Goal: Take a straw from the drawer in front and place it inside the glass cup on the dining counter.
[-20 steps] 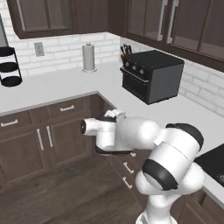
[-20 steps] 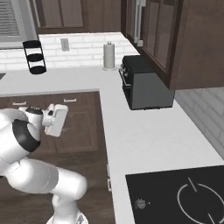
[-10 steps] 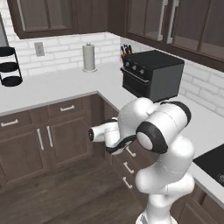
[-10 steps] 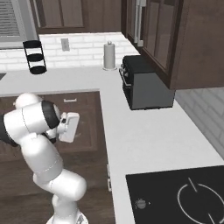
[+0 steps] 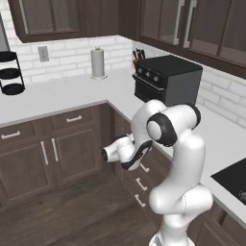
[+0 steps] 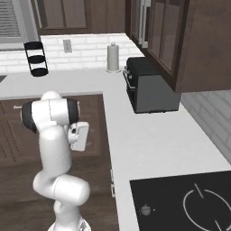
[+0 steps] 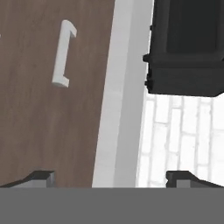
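Pincer (image 7: pixel 109 177) agape before drawer (image 7: pixel 48 96) handle (image 7: pixel 62 54)

Matt brown wood drawer (image 7: pixel 48 96) (silver metal handle (image 7: pixel 63 53)).

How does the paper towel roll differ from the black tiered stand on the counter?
The paper towel roll is pale and solid; the black tiered stand is dark and open, with stacked round shelves. The roll stands nearer the black oven; the stand is further left. Both stand upright against the brick wall.

A black oven (image 5: pixel 168 79) sits on the white L-shaped counter (image 5: pixel 57 93); at its ten o'clock a paper towel roll (image 5: pixel 98 63), a black tiered stand (image 5: pixel 11 73) far at nine o'clock
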Controlling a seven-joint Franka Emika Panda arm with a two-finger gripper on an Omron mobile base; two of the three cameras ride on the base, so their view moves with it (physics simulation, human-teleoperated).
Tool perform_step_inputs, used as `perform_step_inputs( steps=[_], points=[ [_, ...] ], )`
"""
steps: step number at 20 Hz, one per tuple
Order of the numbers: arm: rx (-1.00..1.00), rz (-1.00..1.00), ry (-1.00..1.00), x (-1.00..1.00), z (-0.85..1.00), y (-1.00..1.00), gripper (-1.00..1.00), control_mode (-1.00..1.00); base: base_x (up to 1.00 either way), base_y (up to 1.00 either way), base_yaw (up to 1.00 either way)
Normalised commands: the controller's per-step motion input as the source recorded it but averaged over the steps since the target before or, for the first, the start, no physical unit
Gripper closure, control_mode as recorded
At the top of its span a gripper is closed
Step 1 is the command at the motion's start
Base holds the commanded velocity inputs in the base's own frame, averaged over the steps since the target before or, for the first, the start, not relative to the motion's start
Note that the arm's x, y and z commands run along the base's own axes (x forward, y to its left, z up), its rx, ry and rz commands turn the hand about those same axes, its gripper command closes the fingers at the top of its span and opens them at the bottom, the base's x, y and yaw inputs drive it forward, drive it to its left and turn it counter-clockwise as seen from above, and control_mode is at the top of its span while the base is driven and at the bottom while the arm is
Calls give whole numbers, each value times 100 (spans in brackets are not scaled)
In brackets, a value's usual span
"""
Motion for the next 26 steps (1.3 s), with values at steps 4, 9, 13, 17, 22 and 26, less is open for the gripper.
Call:
perform_step_inputs(
  steps=[4,9,13,17,22,26],
  points=[
    [-2,0,0,56,-24,-37,-100,-100,0,0,0],
    [-3,-3,0,44,-23,-30,-100,-100,0,0,0],
    [-4,-4,0,43,-29,-26,-100,-100,0,0,0],
    [-3,-2,1,37,-34,-21,-100,-100,0,0,0],
    [-3,0,1,22,-35,-11,-100,-100,0,0,0],
    [-3,0,1,14,-34,-11,-100,-100,0,0,0]
  ],
)
